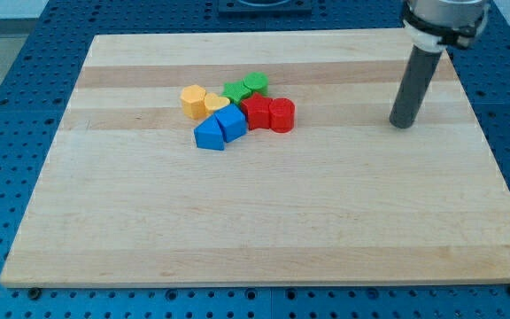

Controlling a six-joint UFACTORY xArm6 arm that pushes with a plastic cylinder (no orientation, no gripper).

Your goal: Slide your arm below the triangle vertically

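Robotics lab bench: pale wooden table (264,230) on blue perforated metal base (7,133), dark rod of robot arm (413,84) above, small coloured test blocks clustered on table.

blocks (235,111) clustered left of tip (401,125)

Illumination bright, even and diffuse from overhead; no glare on the counter (264,221). Only a faint, soft shadow sits at the base of my tip (401,125). Focus is sharp throughout, with no visible blur or edge distortion.

Matt pale wooden board (264,221), glossy blocks (237,111).
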